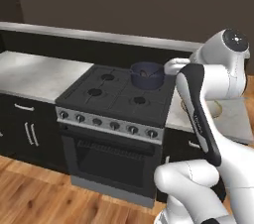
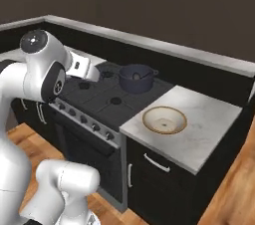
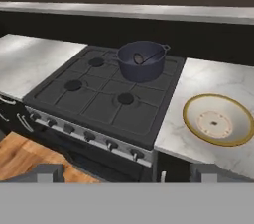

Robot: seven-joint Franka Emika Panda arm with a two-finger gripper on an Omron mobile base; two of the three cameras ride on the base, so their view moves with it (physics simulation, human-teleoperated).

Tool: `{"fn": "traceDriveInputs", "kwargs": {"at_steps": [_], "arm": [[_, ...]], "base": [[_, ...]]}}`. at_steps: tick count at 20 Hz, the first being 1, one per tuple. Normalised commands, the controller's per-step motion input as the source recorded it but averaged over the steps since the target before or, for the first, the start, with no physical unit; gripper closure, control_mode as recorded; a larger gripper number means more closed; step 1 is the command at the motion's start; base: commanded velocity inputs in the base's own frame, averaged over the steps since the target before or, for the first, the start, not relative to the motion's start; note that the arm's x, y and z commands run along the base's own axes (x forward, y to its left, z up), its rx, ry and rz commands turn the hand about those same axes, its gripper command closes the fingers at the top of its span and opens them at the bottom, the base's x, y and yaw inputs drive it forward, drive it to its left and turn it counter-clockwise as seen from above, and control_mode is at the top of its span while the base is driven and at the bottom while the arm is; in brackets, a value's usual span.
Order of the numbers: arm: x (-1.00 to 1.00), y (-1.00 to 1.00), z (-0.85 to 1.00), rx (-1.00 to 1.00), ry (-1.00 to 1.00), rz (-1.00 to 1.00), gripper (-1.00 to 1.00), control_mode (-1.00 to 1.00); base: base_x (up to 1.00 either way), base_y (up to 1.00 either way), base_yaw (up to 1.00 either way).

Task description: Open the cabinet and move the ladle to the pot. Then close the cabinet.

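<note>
Pot (image 3: 141, 60): dark blue-grey, on the stove's (image 3: 99, 101) back right burner. Ladle (image 3: 144, 59): inside the pot, bowl down, thin handle leaning on the right rim; its bowl is hard to make out in the left base view. Bowl (image 3: 216, 120): cream, tan rim, on the counter (image 3: 198, 80) right of the stove. Gripper: open, its fingers wide apart at the bottom of the hand view.

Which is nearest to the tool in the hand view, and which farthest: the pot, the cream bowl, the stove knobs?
1. Stove knobs, lowest, on the stove's front edge.
2. Cream bowl, right, on the counter.
3. Pot, on the back burner, with the ladle inside.
</note>
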Motion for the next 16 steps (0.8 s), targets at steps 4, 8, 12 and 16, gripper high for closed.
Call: {"fn": "traceDriveInputs", "kwargs": {"at_steps": [4, 8, 12, 16], "arm": [[0.0, 0.0, 0.0, 0.0, 0.0, 0.0, -1.0, 1.0], [0.0, 0.0, 0.0, 0.0, 0.0, 0.0, -1.0, 1.0], [0.0, 0.0, 0.0, 0.0, 0.0, 0.0, -1.0, 1.0], [0.0, 0.0, 0.0, 0.0, 0.0, 0.0, -1.0, 1.0]], "base": [[-0.45, 0.01, 0.69], [-0.57, 0.07, 0.72], [-0.67, 0.09, 0.75], [-0.38, 0.07, 0.66]]}}
